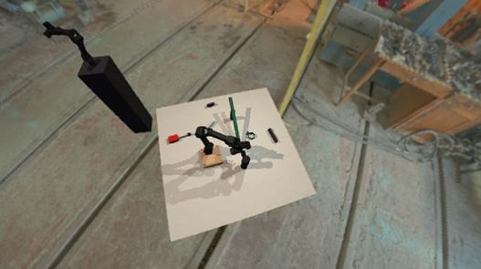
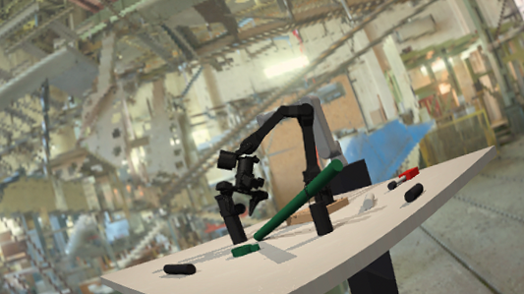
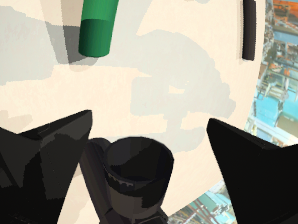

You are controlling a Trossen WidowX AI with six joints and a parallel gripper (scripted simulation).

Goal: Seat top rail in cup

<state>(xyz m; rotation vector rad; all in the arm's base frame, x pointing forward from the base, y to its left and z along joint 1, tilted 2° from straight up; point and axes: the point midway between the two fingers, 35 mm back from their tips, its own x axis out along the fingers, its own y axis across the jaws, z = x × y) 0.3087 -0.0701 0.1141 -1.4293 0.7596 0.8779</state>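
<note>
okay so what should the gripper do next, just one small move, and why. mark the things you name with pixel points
I'd probably back the gripper [image 2: 251, 208] [image 3: 152, 120] straight up off the black cup [image 3: 137, 162], keeping its fingers wide. They stand open on either side of the cup, holding nothing, and the green rail's [image 2: 298, 201] [image 3: 95, 42] low end lies outside it, so regripping the rail likely comes after.

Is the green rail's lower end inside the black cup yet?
No, the wrist view shows the green rail ending well short of the black cup.
</note>
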